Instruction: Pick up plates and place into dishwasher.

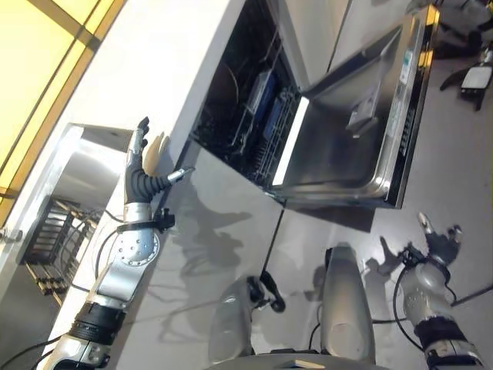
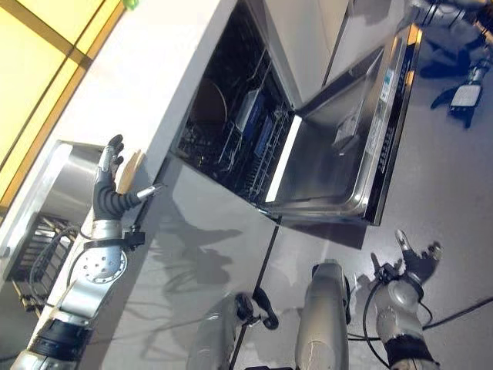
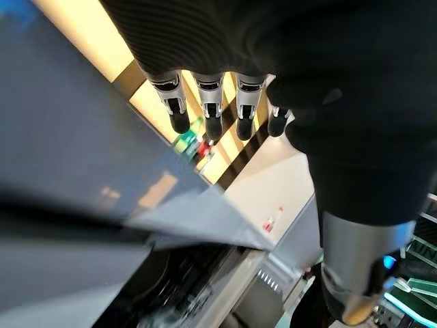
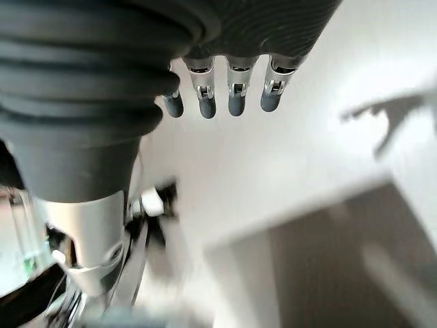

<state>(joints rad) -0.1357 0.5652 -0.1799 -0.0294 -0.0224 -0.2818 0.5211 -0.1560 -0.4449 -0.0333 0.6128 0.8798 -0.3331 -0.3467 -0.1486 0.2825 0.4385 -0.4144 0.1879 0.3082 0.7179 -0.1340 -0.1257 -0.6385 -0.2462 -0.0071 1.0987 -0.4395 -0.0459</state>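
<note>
One dishwasher point(image 1: 254, 116) stands open under one white countertop point(image 1: 146, 69), its single steel door point(image 1: 347, 131) folded down toward three o'clock. Inside it the racks point(image 2: 246, 131) are dark and crowded; one round plate-like shape point(image 2: 206, 104) shows at the tub's eleven o'clock, but I cannot tell for sure that it is a plate. One steel sink point(image 1: 85, 173) lies at nine o'clock, with one wire dish rack point(image 1: 54, 239) at its seven o'clock.

My two hands show. The left hand point(image 1: 139, 166) is raised at the counter's front edge between sink and dishwasher, fingers point(image 3: 208, 109) straight and spread, thumb out toward the dishwasher, holding nothing. The right hand point(image 1: 439, 239) hangs at four o'clock over the grey floor point(image 1: 454, 154), fingers point(image 4: 235, 92) straight and relaxed, empty.
</note>
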